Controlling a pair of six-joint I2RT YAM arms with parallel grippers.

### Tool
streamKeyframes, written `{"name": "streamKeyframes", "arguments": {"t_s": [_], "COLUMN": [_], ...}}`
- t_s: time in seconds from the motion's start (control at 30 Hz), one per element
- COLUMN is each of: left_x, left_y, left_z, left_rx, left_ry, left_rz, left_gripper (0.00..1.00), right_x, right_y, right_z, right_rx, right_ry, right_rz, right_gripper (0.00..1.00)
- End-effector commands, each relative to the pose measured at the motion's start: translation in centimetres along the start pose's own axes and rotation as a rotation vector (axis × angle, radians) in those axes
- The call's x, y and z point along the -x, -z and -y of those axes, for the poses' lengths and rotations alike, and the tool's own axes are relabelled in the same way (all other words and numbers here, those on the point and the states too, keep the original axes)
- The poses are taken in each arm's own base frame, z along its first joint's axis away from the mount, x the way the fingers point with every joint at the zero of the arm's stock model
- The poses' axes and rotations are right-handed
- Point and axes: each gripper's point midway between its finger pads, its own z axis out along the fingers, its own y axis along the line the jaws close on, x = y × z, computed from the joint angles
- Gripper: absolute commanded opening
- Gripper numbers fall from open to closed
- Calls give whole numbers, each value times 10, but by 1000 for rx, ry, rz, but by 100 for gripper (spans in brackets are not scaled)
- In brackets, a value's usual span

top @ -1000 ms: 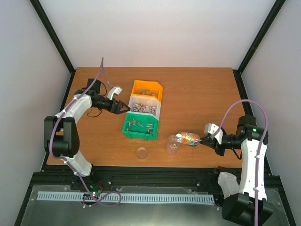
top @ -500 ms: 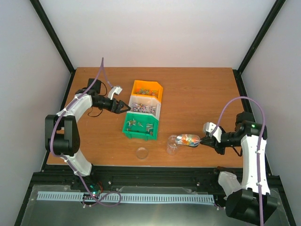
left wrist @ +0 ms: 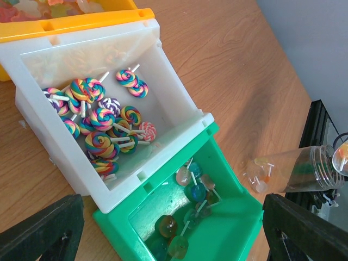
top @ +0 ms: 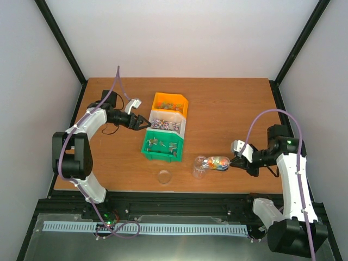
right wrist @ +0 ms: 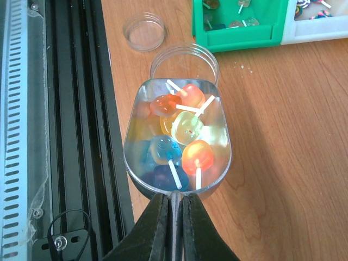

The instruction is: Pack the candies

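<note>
Clamps right hand [right wrist: 173, 209] on handle of silver metal scoop [right wrist: 128, 155], lip over mouth of small clear plastic jar [right wrist: 157, 57] near green bin [right wrist: 239, 38], so coloured stick candies [right wrist: 187, 128] in scoop can slide in. Hovers left hand [top: 142, 125], fingers [left wrist: 43, 228] apart, left of white bin [left wrist: 179, 109], out of way.

1. White bin [left wrist: 179, 117]: candies [left wrist: 100, 117] rainbow-swirled, white sticks.
2. Green bin [left wrist: 234, 217]: candies translucent green and blue.
3. Orange bin [left wrist: 81, 22]: candies red, orange, green and whitish.
4. Scoop [right wrist: 132, 155]: shiny silver; candies orange, yellow, blue, red.
5. Jar [right wrist: 157, 57]: clear.
6. Desk [left wrist: 228, 65]: brown wood grain.

Three bins [left wrist: 176, 103], clear jar [top: 200, 167], lid [top: 163, 176], scoop [right wrist: 135, 122]
</note>
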Motion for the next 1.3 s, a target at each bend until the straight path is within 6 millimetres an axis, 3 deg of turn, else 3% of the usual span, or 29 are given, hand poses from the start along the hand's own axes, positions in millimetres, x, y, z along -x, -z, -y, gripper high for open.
{"name": "streamKeyframes", "arguments": {"t_s": [0.0, 1.27], "left_x": [17, 19], "left_y": [5, 2], "left_z": [1, -4], "left_rx": [-11, -9], "left_ry": [-22, -23], "left_rz": [41, 39], "left_gripper": [91, 91], "right_x": [7, 23], "right_y": [3, 4], "right_z": [3, 9], "right_rx": [-14, -12], "right_ry": [1, 62], "right_rz": [-21, -157], "right_gripper": [3, 3]}}
